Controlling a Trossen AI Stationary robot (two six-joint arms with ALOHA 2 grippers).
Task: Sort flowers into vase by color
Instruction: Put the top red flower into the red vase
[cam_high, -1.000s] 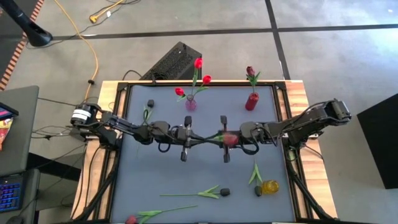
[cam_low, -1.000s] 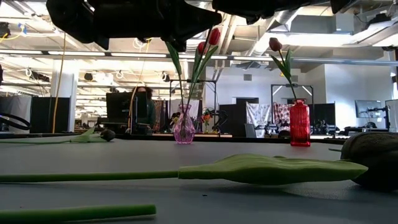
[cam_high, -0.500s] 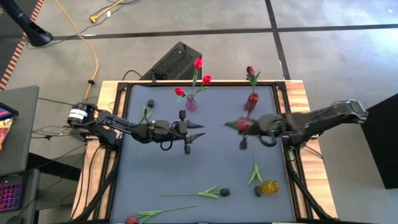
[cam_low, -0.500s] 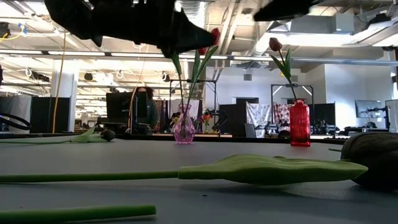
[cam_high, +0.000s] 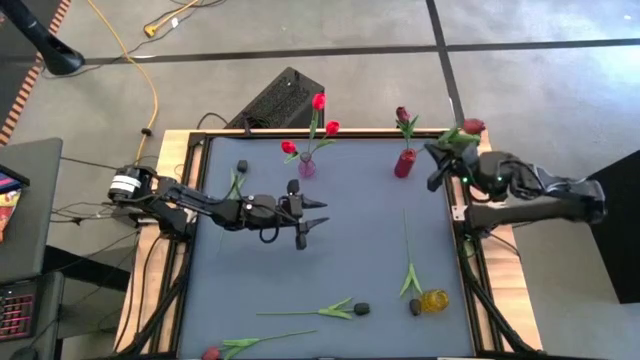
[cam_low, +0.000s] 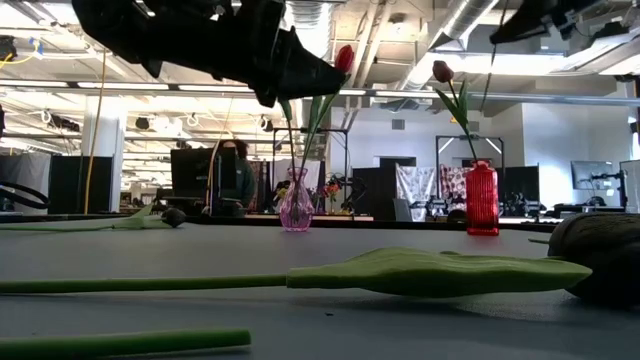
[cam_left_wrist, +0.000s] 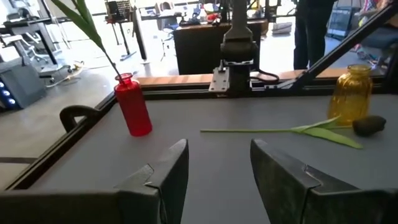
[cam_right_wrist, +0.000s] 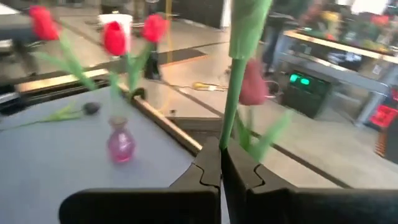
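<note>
My right gripper is up over the table's far right corner, shut on a maroon-headed flower just right of the red vase. That vase holds one maroon tulip. The pink vase holds three red tulips. My left gripper hovers open over the table's middle, with nothing between its fingers. Several flowers lie flat on the mat: one at the far left, two near the front, and one beside the yellow vase. My right gripper pinches the flower's green stem between its two shut fingers, which lie across the stem. The flower is lifted clear of the table. Its leaves and head lie beyond the gripper toward the far edge.
The yellow vase stands near the front right. Metal rails frame the mat, and a black box sits just past the far edge. The mat between the two arms is grey, with a green flower stem lying on it.
The two grippers met over the table's middle on the maroon flower. My left gripper has let go, opened and stayed about where it was. My right gripper has carried the flower toward the far right corner, lifted clear, and turned it so the head points to the far edge.
</note>
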